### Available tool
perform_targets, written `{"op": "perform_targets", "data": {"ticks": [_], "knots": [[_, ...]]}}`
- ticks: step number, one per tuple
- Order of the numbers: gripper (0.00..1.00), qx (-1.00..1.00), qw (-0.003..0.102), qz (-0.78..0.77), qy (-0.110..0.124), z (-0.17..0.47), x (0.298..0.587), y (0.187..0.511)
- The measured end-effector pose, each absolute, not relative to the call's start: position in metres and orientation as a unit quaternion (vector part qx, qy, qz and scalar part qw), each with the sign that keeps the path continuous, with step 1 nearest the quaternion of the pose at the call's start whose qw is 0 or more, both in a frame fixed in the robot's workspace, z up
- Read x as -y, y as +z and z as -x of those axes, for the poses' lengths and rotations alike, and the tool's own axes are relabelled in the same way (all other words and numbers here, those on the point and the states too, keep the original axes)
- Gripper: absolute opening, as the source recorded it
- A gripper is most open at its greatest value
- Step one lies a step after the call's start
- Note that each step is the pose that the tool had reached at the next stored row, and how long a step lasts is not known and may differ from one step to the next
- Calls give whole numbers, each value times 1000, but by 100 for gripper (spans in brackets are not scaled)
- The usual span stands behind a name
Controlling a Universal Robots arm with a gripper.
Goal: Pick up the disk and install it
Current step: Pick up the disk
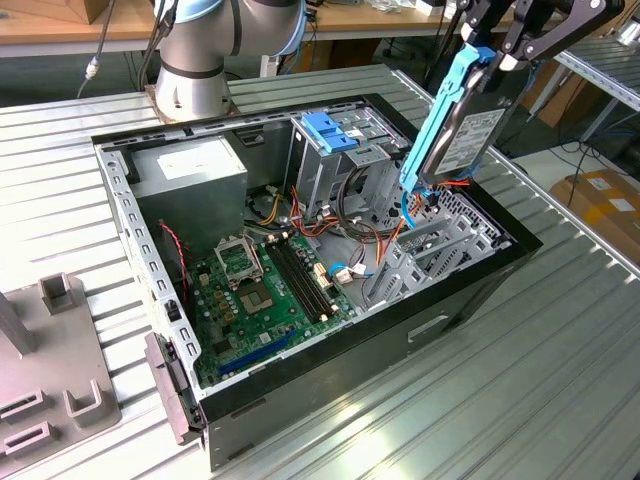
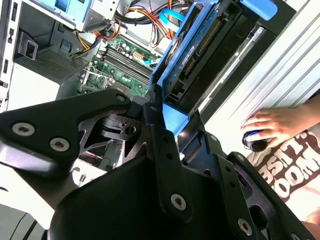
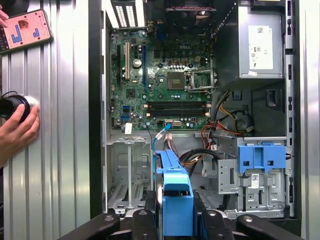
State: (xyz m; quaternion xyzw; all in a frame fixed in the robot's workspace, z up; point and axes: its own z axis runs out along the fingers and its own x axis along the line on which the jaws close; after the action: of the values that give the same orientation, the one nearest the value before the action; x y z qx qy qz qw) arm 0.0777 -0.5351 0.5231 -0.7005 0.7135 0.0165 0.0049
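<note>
The disk [image 1: 462, 135], a dark drive with a white label and blue plastic side rails, hangs on edge above the open computer case [image 1: 470, 285], over its corner at the exterior view's right. My gripper [image 1: 492, 55] is shut on the disk's upper end. In the second wrist view the black fingers [image 2: 160, 135] clamp the disk [image 2: 200, 50] by its blue rail. In the first wrist view the disk [image 3: 176, 192] is seen edge-on over a metal bay [image 3: 130, 180] of the case.
Inside the case are the motherboard [image 1: 265, 285], a grey power-supply box [image 1: 190, 170], a blue-topped drive cage [image 1: 335, 135] and loose cables [image 1: 375, 235]. A person's hand [image 3: 17, 132] and a phone [image 3: 27, 30] rest on the ribbed table beside the case. A grey fixture [image 1: 50, 370] stands at the exterior view's left.
</note>
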Motion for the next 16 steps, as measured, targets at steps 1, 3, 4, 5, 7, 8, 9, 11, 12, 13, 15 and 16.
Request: {"op": "perform_targets", "data": {"ticks": [1,3,4,5,7,8,9,11,12,13,15,16], "knots": [[36,-713,5,700,17,-78,536,523],[36,-713,5,700,16,-78,537,523],[36,-713,5,700,16,-78,538,523],[36,-713,5,700,16,-78,538,523],[36,-713,5,700,16,-78,539,523],[36,-713,5,700,17,-78,540,523],[36,-713,5,700,16,-78,540,523],[36,-713,5,700,16,-78,544,523],[36,-713,5,700,16,-78,546,523],[36,-713,5,700,16,-78,548,523],[36,-713,5,700,16,-78,549,523],[36,-713,5,700,16,-78,549,523]]}}
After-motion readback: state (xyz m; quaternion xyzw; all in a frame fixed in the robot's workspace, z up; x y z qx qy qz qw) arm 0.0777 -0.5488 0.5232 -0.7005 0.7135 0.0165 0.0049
